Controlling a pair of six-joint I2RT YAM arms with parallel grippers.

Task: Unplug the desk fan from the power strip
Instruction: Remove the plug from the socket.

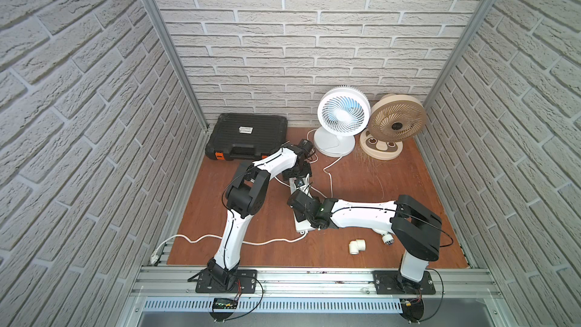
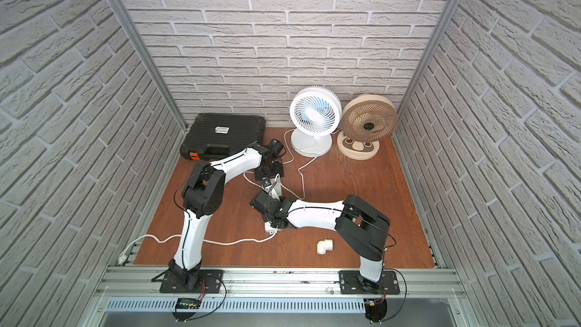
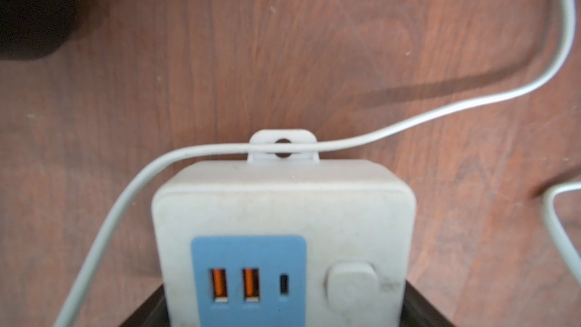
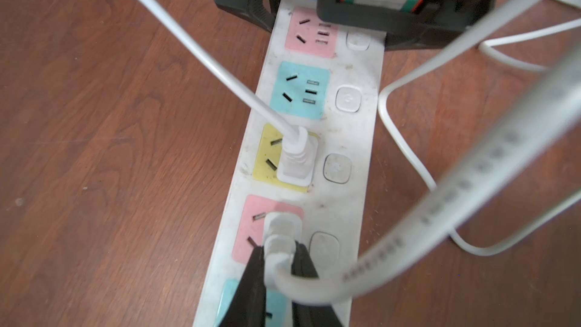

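Right gripper: jaws pinched tight on white plug in pink socket.
Left gripper: jaws clamping power strip end.

I saw the strip lying mid-table, far plug and near plug in it; case behind left; left fan beside right fan behind right; elbow front right.

We see a left arm and a right arm of smooth white shells and boxy black joints, thin black cables, black screwed base plates, and a green wrist light.
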